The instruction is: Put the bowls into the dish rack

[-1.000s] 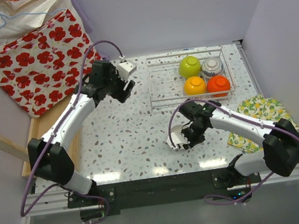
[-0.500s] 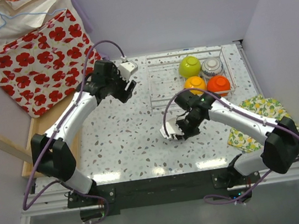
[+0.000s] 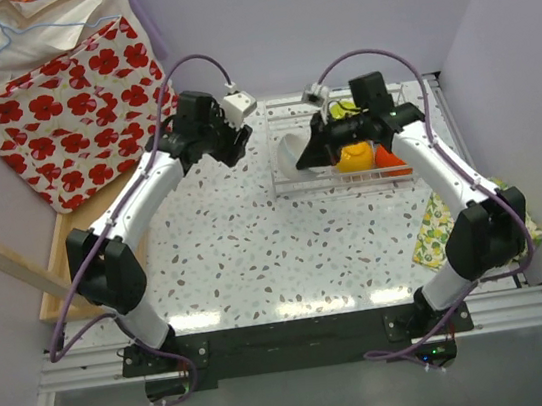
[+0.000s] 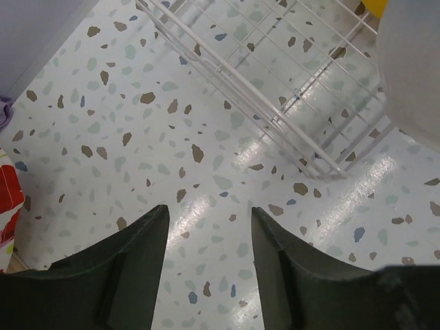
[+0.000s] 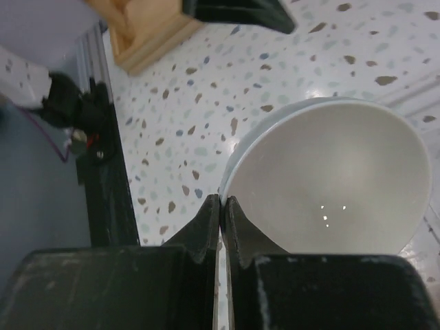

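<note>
My right gripper [image 3: 302, 158] is shut on the rim of a white bowl [image 3: 288, 154], holding it tilted over the left end of the white wire dish rack [image 3: 309, 117]. In the right wrist view the fingertips [image 5: 221, 201] pinch the bowl's [image 5: 330, 179] edge. Inside the rack sit a lime green bowl [image 3: 344, 109], an orange-yellow bowl [image 3: 355, 159] and a red-orange bowl [image 3: 392, 157], partly hidden by the arm. My left gripper [image 3: 239, 145] hovers just left of the rack, open and empty [image 4: 210, 214], with the rack's corner [image 4: 275, 82] and the white bowl [image 4: 412, 62] ahead of it.
A red-flowered bag [image 3: 63, 91] leans at the back left. A flat wooden tray [image 3: 59, 255] lies along the table's left edge. A yellow patterned cloth [image 3: 454, 213] lies at the right, beside the right arm.
The right gripper closed on the white bowl at the table's front centre and carried it up and back to the rack's left end. The left gripper shifted right toward the rack, its jaws narrowing slightly.
</note>
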Tool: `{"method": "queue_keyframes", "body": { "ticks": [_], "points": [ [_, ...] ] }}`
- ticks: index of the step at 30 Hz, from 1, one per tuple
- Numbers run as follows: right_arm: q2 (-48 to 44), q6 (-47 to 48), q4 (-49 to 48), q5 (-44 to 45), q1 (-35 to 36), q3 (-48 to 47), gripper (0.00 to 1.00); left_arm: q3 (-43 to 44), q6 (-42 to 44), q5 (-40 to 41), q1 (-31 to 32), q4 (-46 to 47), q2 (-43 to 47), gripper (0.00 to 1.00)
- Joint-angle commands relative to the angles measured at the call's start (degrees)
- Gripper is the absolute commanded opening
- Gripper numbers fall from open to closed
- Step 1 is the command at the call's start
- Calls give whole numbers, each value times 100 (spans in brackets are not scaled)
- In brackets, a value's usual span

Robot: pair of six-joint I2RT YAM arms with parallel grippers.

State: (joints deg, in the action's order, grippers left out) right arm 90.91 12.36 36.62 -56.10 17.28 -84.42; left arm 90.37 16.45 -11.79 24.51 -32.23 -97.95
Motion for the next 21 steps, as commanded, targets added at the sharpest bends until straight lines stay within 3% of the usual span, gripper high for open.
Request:
{"method": "queue_keyframes", "body": {
  "ticks": [1,5,6,8,15,21],
  "points": [
    [-30,-3203,-2844,-886,-628,540,0,542,-194,81,36,164,-277,46],
    [-56,-3819,-3581,-947,-875,1014,0,728,-212,54,150,147,-549,4],
    [-48,-4046,-3635,-964,-927,1189,0,789,-203,89,185,147,-593,0],
    [40,-4284,-4048,-982,-1077,1322,0,859,-195,81,290,138,-724,0],
    [523,-6427,-6226,-868,-1683,2052,0,1290,-19,194,704,68,-1129,0],
    [1023,-6894,-6887,-859,-1719,2158,0,1510,166,361,959,24,-1367,0]
  ]
}}
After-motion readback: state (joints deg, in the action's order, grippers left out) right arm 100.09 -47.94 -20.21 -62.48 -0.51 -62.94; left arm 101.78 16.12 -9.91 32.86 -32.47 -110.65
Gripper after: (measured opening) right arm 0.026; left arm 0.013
